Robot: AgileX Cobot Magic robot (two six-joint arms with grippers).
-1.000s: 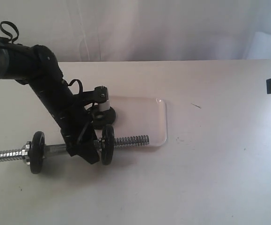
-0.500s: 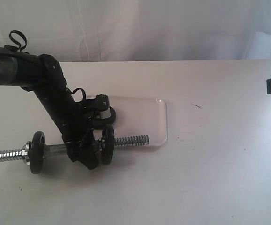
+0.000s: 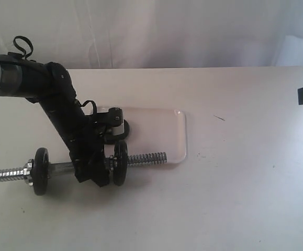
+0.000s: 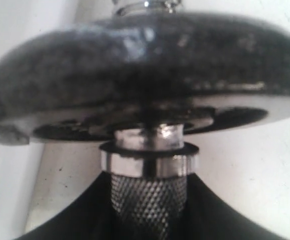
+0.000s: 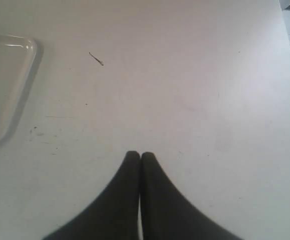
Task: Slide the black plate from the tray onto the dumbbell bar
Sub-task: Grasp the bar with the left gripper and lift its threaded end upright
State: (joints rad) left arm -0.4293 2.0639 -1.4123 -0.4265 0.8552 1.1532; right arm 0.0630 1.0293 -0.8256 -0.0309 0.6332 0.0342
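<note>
- Exterior view: the left gripper [image 3: 93, 175] is clamped on the middle of the dumbbell bar [image 3: 146, 157]. The bar lies on the table [image 3: 245, 183] by the tray [image 3: 161, 125].
- A left weight disc [image 3: 41, 170] and a right weight disc [image 3: 121, 162] sit on the bar.
- The black plate [image 3: 124, 130] lies on the tray, half hidden behind the arm.
- Left wrist view: dark fingers [image 4: 69, 225] squeeze the bar's [image 4: 147, 200] bumpy grip, next to a weight disc [image 4: 134, 65].
- Right wrist view: the right gripper's [image 5: 139, 157] jaws are pressed together, holding nothing, over the table [image 5: 195, 75].

We see soft, bright, washed-out light, faint shadows under the dumbbell bar [image 3: 146, 157], our left wrist close-up blurred
</note>
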